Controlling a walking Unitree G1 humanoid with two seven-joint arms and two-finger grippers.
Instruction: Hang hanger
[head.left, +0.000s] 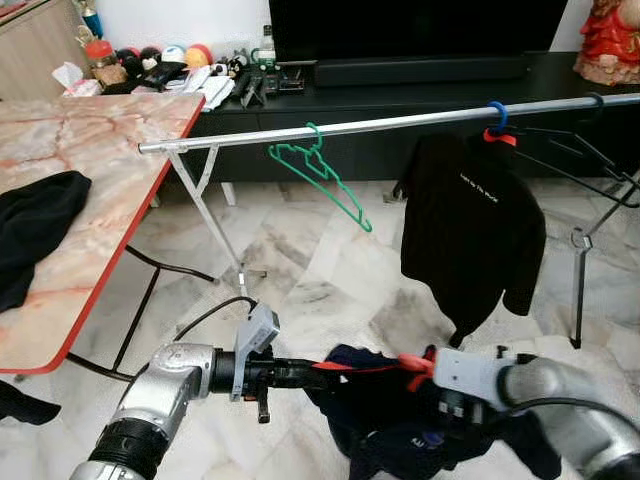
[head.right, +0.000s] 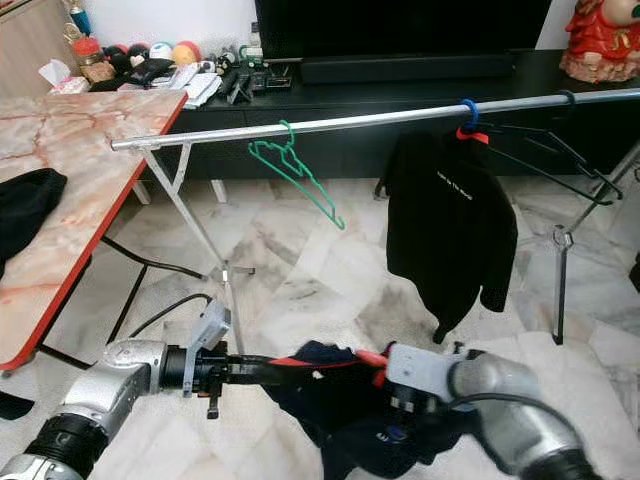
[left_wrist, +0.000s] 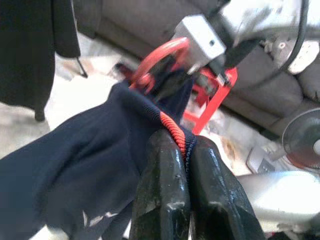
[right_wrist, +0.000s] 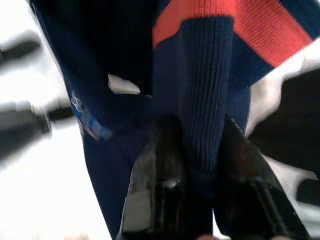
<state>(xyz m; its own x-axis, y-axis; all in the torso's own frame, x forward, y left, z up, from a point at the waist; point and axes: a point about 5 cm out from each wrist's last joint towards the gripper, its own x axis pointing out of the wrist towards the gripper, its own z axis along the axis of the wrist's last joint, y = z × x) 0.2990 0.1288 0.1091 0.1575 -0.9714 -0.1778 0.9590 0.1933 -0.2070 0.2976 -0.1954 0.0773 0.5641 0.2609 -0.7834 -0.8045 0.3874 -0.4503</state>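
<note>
Below rail (head.left: 400, 122), both claws pinch navy garment (head.left: 380, 400) on red hanger (left_wrist: 165, 55).

This is a living room in a home. A big TV (head.left: 415, 25) sits on a long black cabinet (head.left: 400, 85), toys (head.left: 160, 58) lie about, and clothes hang on a rail (head.left: 380, 125).

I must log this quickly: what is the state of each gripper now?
Left gripper: closed on the navy knitted garment with orange trim, pinching its edge.
Right gripper: closed on the same garment, fingers around a ribbed navy band.
</note>
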